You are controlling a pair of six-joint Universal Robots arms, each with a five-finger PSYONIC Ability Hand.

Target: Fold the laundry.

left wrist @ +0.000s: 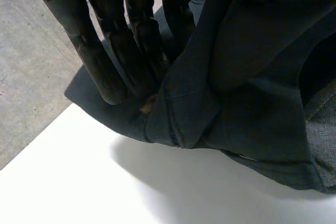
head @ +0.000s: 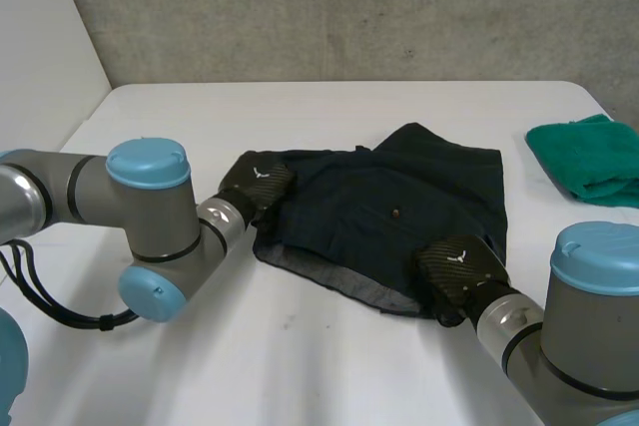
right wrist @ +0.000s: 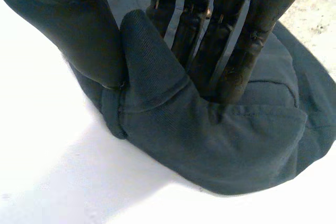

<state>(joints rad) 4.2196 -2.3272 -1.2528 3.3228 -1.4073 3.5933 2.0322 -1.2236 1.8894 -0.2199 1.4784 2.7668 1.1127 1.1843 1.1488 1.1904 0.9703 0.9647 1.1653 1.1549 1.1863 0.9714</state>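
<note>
Shorts (head: 399, 216), dark navy, spread flat on white table (head: 300, 117); green cloth (head: 589, 162) well apart toward right edge. Left hand (head: 257, 185) gripping left corner fold. Right hand (head: 461, 266) pinching near right corner between thumb and fingers.

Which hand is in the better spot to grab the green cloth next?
Right. The green cloth lies on the right hand's side of the table; the left hand is across the dark garment, farther away.
</note>
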